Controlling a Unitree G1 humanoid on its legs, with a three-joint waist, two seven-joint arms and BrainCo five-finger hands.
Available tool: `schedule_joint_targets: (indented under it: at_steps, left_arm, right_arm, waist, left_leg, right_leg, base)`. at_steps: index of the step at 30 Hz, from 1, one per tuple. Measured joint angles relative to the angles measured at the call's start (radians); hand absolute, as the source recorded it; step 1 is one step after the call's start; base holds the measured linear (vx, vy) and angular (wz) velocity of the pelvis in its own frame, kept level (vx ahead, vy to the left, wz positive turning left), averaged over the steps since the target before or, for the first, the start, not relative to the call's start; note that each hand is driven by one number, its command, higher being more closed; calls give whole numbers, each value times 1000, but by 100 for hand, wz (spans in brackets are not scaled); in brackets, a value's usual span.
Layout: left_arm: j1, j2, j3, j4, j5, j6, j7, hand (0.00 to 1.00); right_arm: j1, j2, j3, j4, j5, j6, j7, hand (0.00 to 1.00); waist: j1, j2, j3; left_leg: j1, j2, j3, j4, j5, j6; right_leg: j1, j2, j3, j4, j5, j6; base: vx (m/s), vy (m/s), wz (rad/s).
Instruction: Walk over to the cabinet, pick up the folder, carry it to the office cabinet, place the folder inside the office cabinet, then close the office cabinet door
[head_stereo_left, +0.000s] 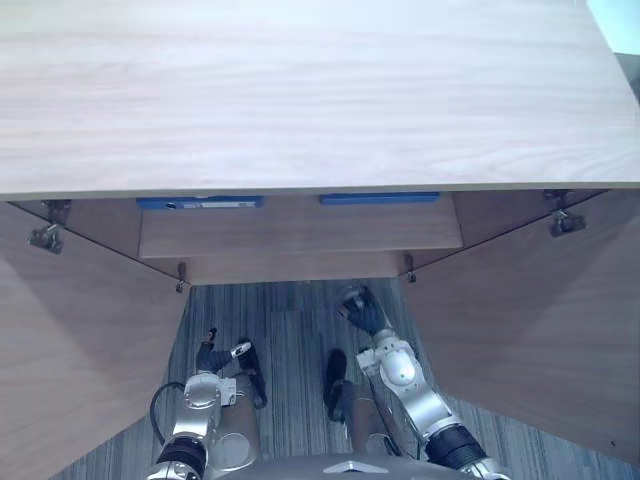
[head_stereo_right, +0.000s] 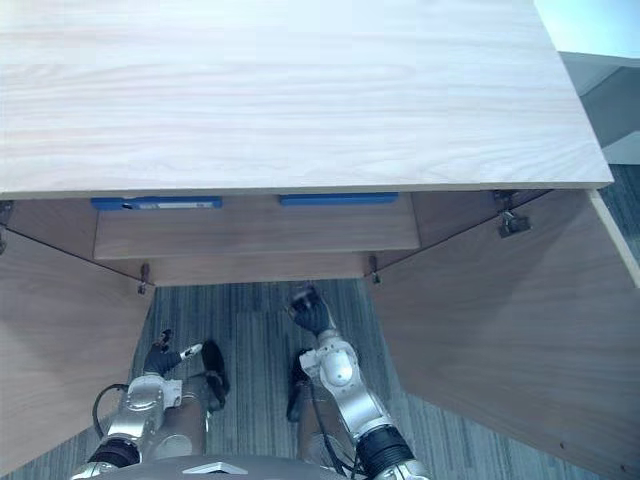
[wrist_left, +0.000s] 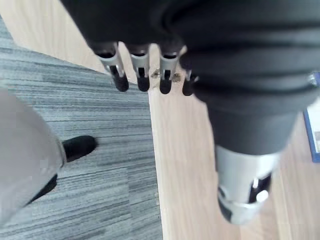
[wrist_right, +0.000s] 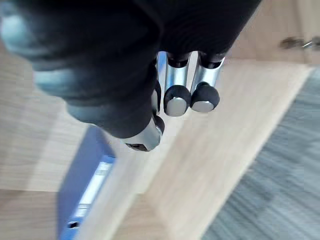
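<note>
The cabinet (head_stereo_left: 300, 90) stands with its left door (head_stereo_left: 70, 330) and right door (head_stereo_left: 530, 320) both swung wide. On the shelf (head_stereo_left: 300, 235) inside, under the top's near edge, lie a blue folder (head_stereo_left: 200, 202) at the left and a second blue folder (head_stereo_left: 380, 198) right of it. The left robot hand (head_stereo_left: 222, 354) hangs low over the carpet (head_stereo_left: 290, 330), fingers straight and empty. The right robot hand (head_stereo_left: 362, 311) is nearer the shelf, fingers curled closed, holding nothing. If this is the office cabinet, placing looks done and only shutting the doors remains; if not, the pick-up is not yet begun
</note>
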Motion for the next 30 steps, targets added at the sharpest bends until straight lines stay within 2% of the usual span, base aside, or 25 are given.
schedule_joint_targets:
  at_steps: [5,6,10,14,18,23,30]
  left_arm:
    - [48,11,-16,63,36,0,-8,0]
    - [64,10,-16,72,42,0,-15,0]
    - [85,10,-18,117,48,2,-32,0]
    - [94,11,-21,149,65,7,-42,0]
    - [94,11,-34,165,65,12,-42,0]
    - [95,11,-32,180,65,22,-42,0]
    - [100,11,-32,182,65,25,-44,0]
  right_arm:
    - [24,25,-60,239,-56,23,-1,100]
    - [25,28,-67,281,-57,26,-1,0]
    - [37,34,-145,414,-57,56,-5,0]
    - [54,44,-205,461,-54,84,-17,0]
    - [48,54,-246,490,-31,91,-21,0]
    - [42,77,-308,523,67,111,-26,0]
    - [44,91,-421,524,143,112,-42,0]
  waist:
    - [-4,4,-65]
    - [-4,5,-87]
    - [-5,20,-120]
    - [-13,23,-140]
    - [-14,28,-148]
    - [-20,32,-159]
    - [-25,34,-166]
  left_leg:
    - [124,-38,4,-140,52,2]
    - [148,-49,8,-183,71,3]
    - [241,-84,-12,-322,125,8]
    - [258,-96,-17,-327,123,9]
    - [271,-109,-35,-328,118,16]
    - [292,-123,-35,-328,104,31]
    - [318,-134,-14,-327,83,24]
  right_leg:
    - [96,-1,14,-103,41,6]
    - [100,-3,21,-118,44,7]
    - [147,-2,39,-161,54,13]
    - [170,-5,66,-177,56,16]
    - [199,-5,87,-201,56,17]
    - [220,-13,112,-207,56,18]
    - [237,-17,149,-215,61,29]
  base:
    - [1,27,-7]
    - [-47,30,-11]
    - [-46,55,-9]
    - [-20,64,0]
    - [7,45,6]
    - [39,39,1]
    - [50,15,-10]
